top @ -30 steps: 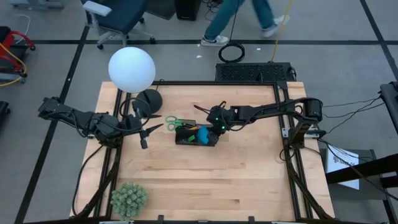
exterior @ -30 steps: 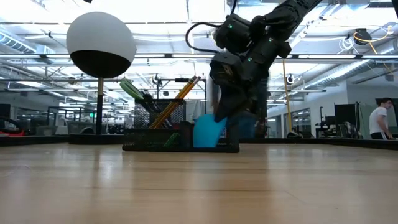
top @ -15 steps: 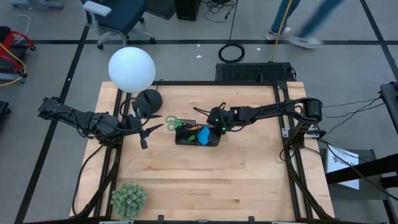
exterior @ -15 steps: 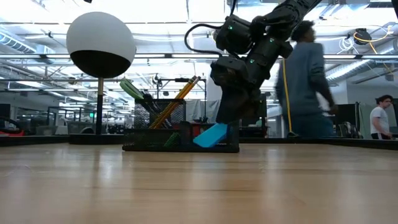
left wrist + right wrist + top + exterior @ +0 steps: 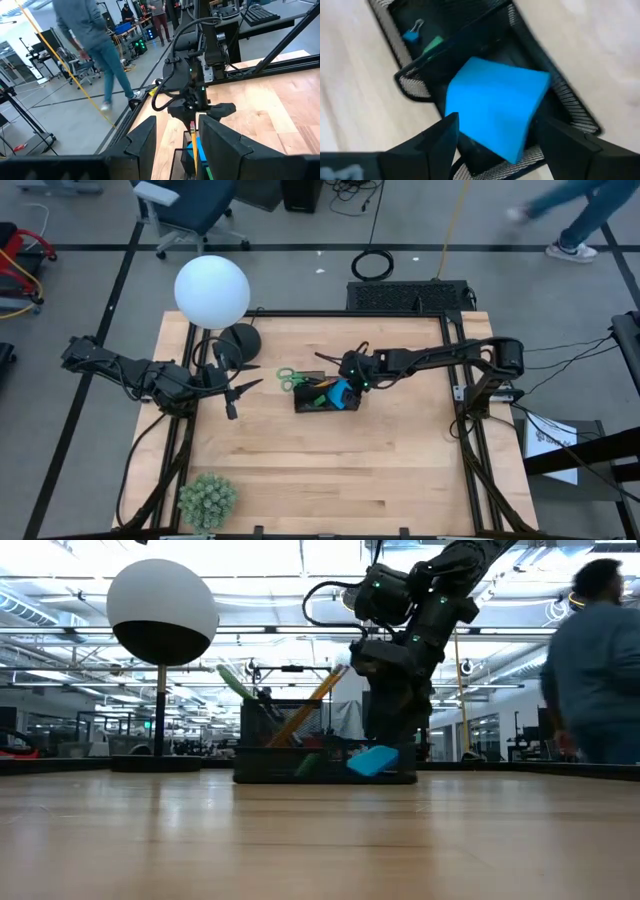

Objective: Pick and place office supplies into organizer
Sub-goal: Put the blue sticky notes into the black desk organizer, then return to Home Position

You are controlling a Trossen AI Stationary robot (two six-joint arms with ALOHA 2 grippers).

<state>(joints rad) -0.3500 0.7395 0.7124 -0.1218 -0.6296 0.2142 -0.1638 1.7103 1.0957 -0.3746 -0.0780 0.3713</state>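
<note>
The black mesh organizer (image 5: 322, 397) stands at mid-table. Green-handled scissors (image 5: 238, 686) and an orange pencil (image 5: 316, 700) lean out of its taller section. The blue square pad (image 5: 492, 112) lies slanted in the low compartment at the organizer's right end, one edge propped on the mesh wall. A small blue clip (image 5: 411, 34) and a green piece (image 5: 434, 44) lie in a farther compartment. My right gripper (image 5: 500, 145) hovers open above the pad, one finger on each side. Left of the organizer, my left gripper (image 5: 236, 389) waits open. My right gripper points down over the blue pad, with its fingers (image 5: 436, 142) spread to either side of the pad's near corner (image 5: 457, 131). Whether a finger touches the pad or the organizer's mesh wall, I cannot tell.
A white globe lamp (image 5: 211, 290) on a round black base (image 5: 243, 338) stands at the far left. A spiky green plant ball (image 5: 207, 500) sits at the near left corner. A person (image 5: 600, 670) walks behind the table. Bare wood lies toward the near edge.
My right gripper has opened and let go of the blue pad. The pad has tipped from nearly upright to lying slanted in the organizer. The organizer, with all that is in it, has slid a little toward the table's right edge.
</note>
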